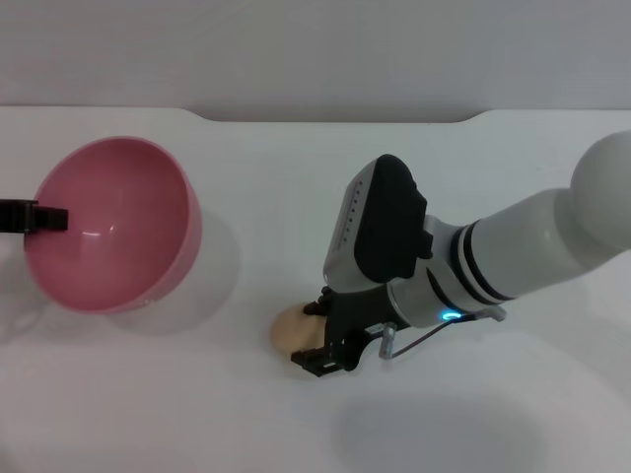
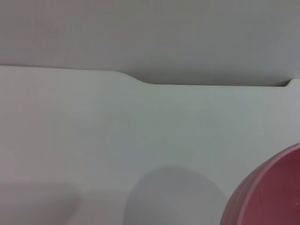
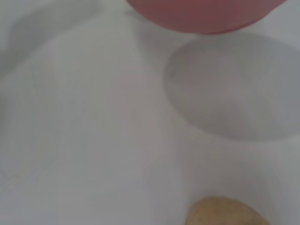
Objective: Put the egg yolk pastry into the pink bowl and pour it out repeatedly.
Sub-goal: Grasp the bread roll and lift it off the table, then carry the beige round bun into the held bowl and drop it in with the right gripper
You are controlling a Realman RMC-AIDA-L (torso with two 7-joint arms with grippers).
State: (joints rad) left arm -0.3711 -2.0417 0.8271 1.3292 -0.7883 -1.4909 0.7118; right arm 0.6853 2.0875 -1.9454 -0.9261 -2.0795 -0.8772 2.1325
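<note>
The pink bowl (image 1: 113,225) hangs tilted above the table at the left, its opening facing up and toward me, casting a shadow below. My left gripper (image 1: 44,217) is shut on the bowl's left rim; only its black tip shows at the picture's edge. The bowl's edge (image 2: 272,192) also shows in the left wrist view, and its underside (image 3: 201,14) in the right wrist view. The egg yolk pastry (image 1: 293,329) lies on the table in the middle. My right gripper (image 1: 317,335) is down over it, open, one finger on each side. The pastry (image 3: 225,213) also shows in the right wrist view.
The white table (image 1: 296,177) ends at a far edge with a stepped notch against a grey wall. My right arm (image 1: 532,246) reaches in from the right.
</note>
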